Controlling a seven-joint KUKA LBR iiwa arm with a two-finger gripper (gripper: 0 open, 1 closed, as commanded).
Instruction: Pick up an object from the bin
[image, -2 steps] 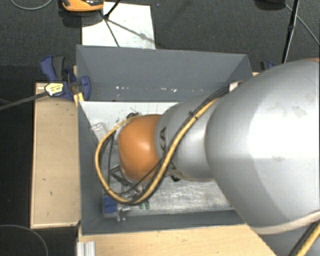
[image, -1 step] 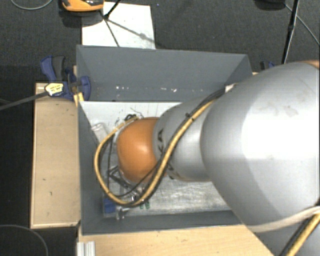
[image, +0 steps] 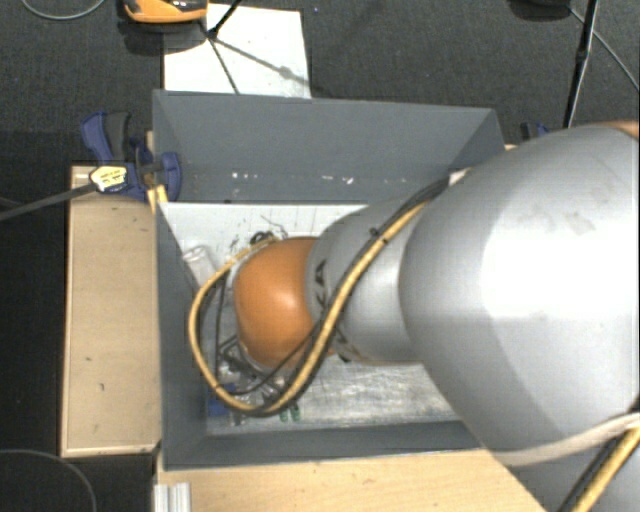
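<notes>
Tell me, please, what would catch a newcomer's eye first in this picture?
The big silver arm looms at the right and reaches down into the grey bin. Its orange cover, ringed by looping cables, hangs over the bin's left half, beside a clear plastic piece.

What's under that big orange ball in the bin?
Mostly hidden. The orange cover on the robot's wrist blocks the bin floor beneath it. Peeking out: a clear thing at its upper left and small blue and green bits by the bin's near wall.
</notes>
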